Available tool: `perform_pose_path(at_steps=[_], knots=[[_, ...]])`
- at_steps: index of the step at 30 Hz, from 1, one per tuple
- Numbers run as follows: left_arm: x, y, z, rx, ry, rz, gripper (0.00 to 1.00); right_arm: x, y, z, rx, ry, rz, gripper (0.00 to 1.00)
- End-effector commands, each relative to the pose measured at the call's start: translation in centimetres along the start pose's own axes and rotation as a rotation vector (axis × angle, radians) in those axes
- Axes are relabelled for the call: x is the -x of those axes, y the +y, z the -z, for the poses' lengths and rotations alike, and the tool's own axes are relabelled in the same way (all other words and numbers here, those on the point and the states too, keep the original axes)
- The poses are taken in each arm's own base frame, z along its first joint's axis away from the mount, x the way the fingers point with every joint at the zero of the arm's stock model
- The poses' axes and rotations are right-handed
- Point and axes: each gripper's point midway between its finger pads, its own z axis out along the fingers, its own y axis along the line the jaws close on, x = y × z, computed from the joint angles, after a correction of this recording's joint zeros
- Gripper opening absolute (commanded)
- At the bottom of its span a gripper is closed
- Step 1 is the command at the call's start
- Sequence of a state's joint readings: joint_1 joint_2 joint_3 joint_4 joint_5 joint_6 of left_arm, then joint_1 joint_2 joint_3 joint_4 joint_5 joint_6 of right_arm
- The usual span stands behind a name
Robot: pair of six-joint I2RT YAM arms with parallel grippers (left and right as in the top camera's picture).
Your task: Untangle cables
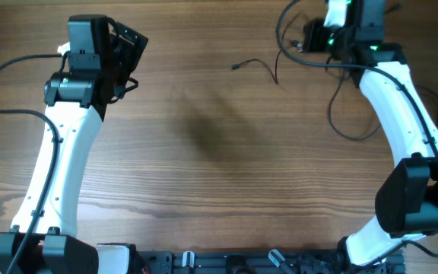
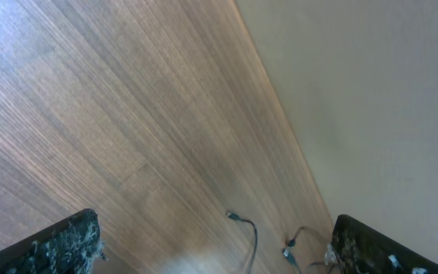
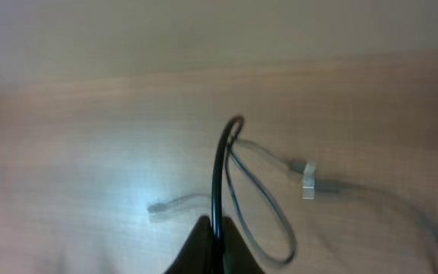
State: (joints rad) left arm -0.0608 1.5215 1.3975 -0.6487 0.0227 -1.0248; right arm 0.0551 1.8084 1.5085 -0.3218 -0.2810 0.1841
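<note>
Right gripper (image 3: 214, 232) pinches a black cable (image 3: 217, 164) at the far right corner.
Left gripper (image 2: 215, 232) hovers near the far left corner, jaws wide apart and empty.

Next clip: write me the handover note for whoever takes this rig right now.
Left pincer: open, holding nothing.
Right pincer: shut on a black cable that arcs up in a loop.
A thinner cord with a pale plug crosses that loop; another loose end lies toward mid-table.
Done: one cable gripped.
Left: pull the crossed cords apart, lay them separate.
</note>
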Motion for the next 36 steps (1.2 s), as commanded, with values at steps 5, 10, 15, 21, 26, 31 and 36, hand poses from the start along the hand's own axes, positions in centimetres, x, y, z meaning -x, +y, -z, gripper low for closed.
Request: perform_pose_path(at_steps=[5,10,15,21,26,31,36], knots=[[0.0,0.3,-0.1,0.011,-0.009,-0.026,1.00,3.7,-5.3,1.8,-0.113,-0.156,-0.308,0.04],[0.0,0.3,-0.1,0.011,-0.009,-0.026,1.00,-3.7,-7.9,1.3,-0.261,0.070,-0.375,0.04],[0.0,0.3,-0.1,0.011,-0.009,-0.026,1.00,-12.8,-7.4,1.6,-0.260,0.386,-0.431,0.04],[0.0,0.3,-0.1,0.011,-0.009,-0.026,1.00,-18.8,-7.8,3.1,-0.292,0.603,-0.383,0.04],[0.0,0.3,-0.1,0.011,-0.009,-0.026,1.00,-20.5,-8.0,4.5,-0.334,0.688,-0.374,0.04],[0.0,0.3,-0.1,0.011,-0.009,-0.026,1.00,-22.3,-9.5,6.1,-0.447,0.754,-0.353,0.05],[0.0,0.3,-0.1,0.012,-0.009,-0.026,1.00,-24.2,-10.1,6.1,-0.470,0.774,-0.347,0.06]])
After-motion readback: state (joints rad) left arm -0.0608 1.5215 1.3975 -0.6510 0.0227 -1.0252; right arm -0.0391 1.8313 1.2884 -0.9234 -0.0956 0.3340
